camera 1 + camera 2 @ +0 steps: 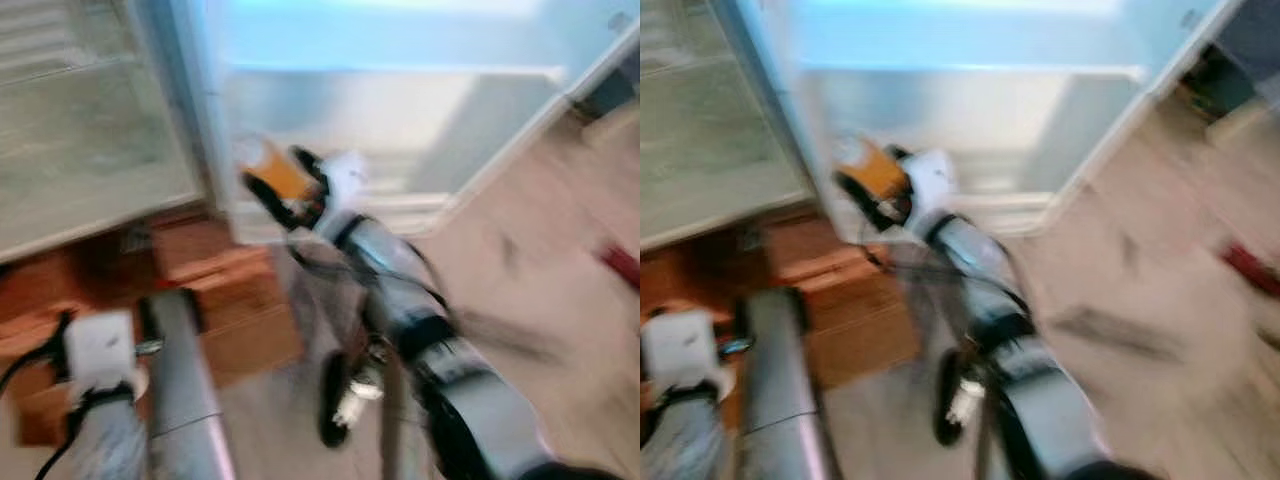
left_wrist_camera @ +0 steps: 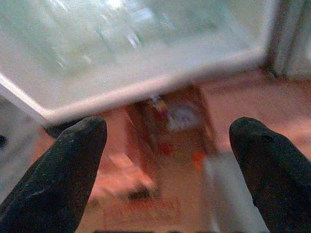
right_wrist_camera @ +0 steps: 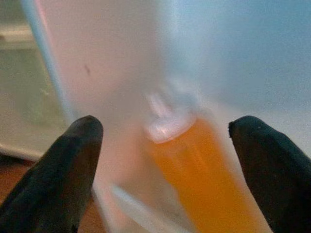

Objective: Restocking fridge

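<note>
**A:** Where is the thing being stocked?

**B:** It's an orange bottle [image 3: 194,170] with a pale cap, sitting between the right gripper's [image 1: 285,190] two black fingers [image 3: 53,179]. In the head views, which are blurred, it shows as an orange patch at the end of the raised right arm, in front of the lower part of the open fridge [image 1: 400,110].

**A:** Is the gripper clamped on it?

**B:** I can't tell for sure. In the right wrist view the fingers stand wide on either side with a visible gap to the bottle, yet it hangs there in mid-air between them. The blur hides any contact.

**A:** What lies behind the bottle?

**B:** A white inner wall of the fridge, lit bluish higher up, and beside it a glass-fronted door or panel [image 1: 80,130] with a pale frame.

**A:** And the left gripper [image 2: 165,160]?

**B:** Its fingers are spread apart, nothing between them. It is low on the robot's left, pointing down at a reddish-brown cardboard box [image 2: 170,121] on the floor [image 1: 560,260], just below the glass panel's lower edge. The box holds items too smeared to make out.
</note>
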### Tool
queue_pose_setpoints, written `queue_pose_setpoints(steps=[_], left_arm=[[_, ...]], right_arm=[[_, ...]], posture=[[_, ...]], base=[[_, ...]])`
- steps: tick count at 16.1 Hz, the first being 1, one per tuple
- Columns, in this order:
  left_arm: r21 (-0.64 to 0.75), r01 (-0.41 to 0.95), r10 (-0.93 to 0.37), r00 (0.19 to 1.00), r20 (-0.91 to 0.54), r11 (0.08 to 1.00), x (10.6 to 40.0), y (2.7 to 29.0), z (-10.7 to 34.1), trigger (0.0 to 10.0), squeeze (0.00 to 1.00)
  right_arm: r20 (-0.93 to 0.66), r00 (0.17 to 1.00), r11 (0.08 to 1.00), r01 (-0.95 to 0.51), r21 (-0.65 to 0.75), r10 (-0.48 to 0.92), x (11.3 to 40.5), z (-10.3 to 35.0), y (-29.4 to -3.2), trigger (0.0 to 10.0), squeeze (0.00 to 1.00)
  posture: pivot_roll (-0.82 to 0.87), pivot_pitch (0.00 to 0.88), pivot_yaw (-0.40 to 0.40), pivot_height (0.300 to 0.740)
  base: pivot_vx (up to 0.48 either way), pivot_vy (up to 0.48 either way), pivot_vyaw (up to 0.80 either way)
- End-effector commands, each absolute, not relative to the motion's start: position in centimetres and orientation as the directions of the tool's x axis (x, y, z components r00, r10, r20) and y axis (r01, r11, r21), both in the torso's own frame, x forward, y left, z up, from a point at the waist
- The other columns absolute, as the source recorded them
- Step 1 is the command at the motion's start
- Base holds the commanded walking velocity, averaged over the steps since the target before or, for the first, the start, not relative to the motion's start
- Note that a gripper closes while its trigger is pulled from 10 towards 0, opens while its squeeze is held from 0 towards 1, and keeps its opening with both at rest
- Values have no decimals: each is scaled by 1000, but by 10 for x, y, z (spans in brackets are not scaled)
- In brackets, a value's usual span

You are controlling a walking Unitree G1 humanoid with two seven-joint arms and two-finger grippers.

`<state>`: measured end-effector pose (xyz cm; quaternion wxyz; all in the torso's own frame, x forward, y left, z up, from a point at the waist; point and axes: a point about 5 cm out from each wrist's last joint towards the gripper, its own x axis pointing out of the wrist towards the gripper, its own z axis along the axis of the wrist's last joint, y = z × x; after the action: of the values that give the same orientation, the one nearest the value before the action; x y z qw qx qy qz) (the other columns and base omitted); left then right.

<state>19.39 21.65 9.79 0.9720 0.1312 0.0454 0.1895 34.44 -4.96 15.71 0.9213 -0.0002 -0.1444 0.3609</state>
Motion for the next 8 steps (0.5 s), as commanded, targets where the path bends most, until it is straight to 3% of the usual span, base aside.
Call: queue_pose_setpoints(steps=[1, 2, 3, 8], left_arm=[[285, -349, 371, 928, -25, 893, 195, 218, 96, 10000, 0], [287, -344, 365, 931, -22, 894, 195, 218, 97, 10000, 0], [289, -337, 358, 933, -22, 896, 197, 217, 97, 10000, 0], [297, -323, 355, 933, -59, 898, 206, 217, 89, 10000, 0]], right_arm=[[276, 760, 807, -574, -138, 588, 344, 157, -82, 10000, 0], [279, 764, 810, -573, -121, 582, 344, 157, -83, 10000, 0], [275, 767, 810, -578, -98, 580, 342, 156, -85, 10000, 1000], [195, 813, 833, -552, -43, 548, 316, 139, -110, 10000, 1000]], posture=[[282, 150, -115, 451], [280, 148, -114, 451], [275, 146, -108, 451], [243, 123, -94, 451]], base=[[0, 0, 0], [0, 0, 0], [0, 0, 0], [0, 0, 0]])
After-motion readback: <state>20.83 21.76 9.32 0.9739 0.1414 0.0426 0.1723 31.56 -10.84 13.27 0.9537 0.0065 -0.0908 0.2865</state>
